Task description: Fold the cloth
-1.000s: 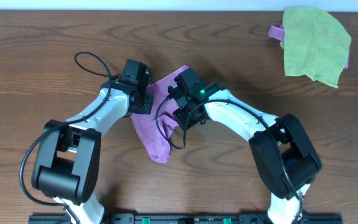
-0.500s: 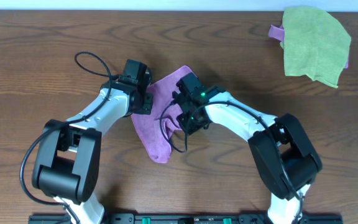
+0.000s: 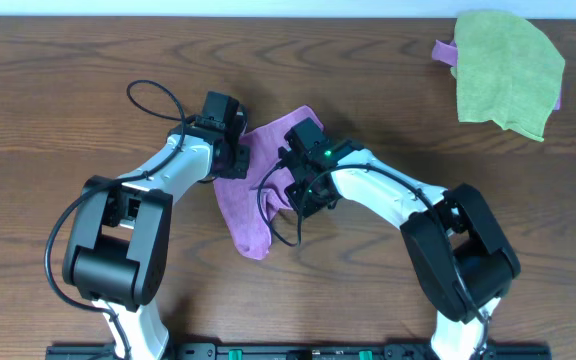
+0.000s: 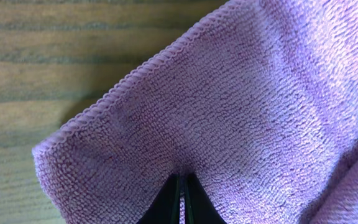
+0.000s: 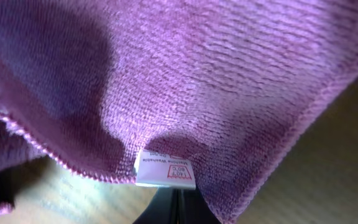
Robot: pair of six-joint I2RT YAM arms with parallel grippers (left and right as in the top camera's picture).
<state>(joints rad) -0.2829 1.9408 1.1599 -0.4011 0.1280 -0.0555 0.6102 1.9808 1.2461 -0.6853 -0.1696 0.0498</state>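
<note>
One purple cloth lies bunched on the table between two arms. The left fingers are clamped together on its left edge, and the right fingers are clamped on its right edge just below its one white label. One lime-green cloth lies well apart from the purple cloth, up and to its right.

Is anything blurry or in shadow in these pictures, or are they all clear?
Overhead view: even light, sharp throughout, only faint shadows on the table. Left wrist view: the cloth fills most of the frame, its weave crisp, the table behind it out of focus. Right wrist view: a dark shadow covers the cloth's upper left; the white label is fairly sharp.
</note>
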